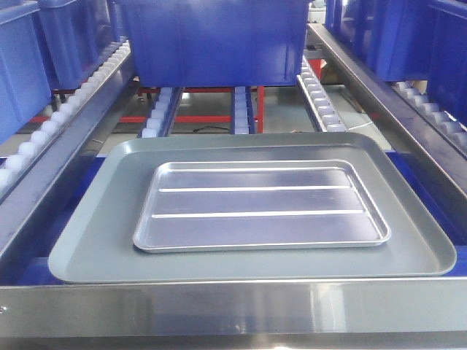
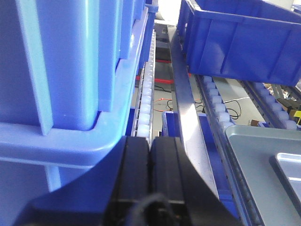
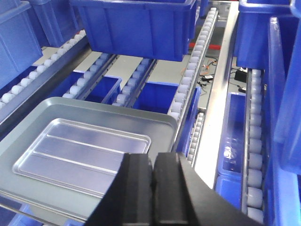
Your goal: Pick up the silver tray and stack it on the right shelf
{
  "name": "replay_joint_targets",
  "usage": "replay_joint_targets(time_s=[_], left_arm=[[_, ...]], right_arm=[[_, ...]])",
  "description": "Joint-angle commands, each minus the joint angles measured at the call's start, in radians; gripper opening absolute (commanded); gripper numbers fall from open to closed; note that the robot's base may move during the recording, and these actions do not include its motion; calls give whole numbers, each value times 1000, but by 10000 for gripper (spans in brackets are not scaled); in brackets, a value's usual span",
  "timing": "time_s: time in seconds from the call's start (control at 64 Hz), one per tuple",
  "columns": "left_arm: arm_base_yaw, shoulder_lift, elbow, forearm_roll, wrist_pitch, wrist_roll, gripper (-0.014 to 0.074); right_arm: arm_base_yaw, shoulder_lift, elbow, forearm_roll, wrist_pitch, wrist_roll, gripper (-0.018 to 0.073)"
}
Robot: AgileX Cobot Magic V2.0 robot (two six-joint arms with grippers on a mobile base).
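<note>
open space above silver tray (image 1: 260, 206)

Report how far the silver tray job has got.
Done: nothing visible yet. The silver tray lies flat inside the larger grey-green tray, behind the steel front bar, untouched. In hand: neither arm holds anything; the left gripper and right gripper both show fingers pressed shut and empty. The right one hangs just past the trays' corner. Left: open, grasp the silver tray, lift it and stack it on the right shelf.

The silver tray (image 1: 261, 206) lies inside the larger tray (image 1: 87, 251), which rests on the middle shelf (image 1: 219, 306) before a bin (image 1: 215, 40).
</note>
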Motion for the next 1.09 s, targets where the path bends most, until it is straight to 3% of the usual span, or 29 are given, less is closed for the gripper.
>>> replay_joint_targets(time_s=[0.0,0.094,0.172,0.297,0.422,0.625,1.078], left_arm=[[2,-13,20,2,-85,2,-101],[2,-13,20,2,-85,2,-101],[2,-13,20,2,-85,2,-101],[2,-13,20,2,-85,2,-101],[2,-13,20,2,-85,2,-101],[2,-13,20,2,-85,2,-101],[2,-13,20,2,-85,2,-101]], right_arm=[[-22,14,1,-20,-142,-10,49],[-98,14,51,-4,-210,-10,49],[-209,10,105,43,-270,-33,49],[-378,-10,218,233,-389,-230,49],[-462,-69,338,291,-512,-278,49],[-481,-189,505,291,-601,-278,49],[-481,-187,502,291,-541,-276,49]])
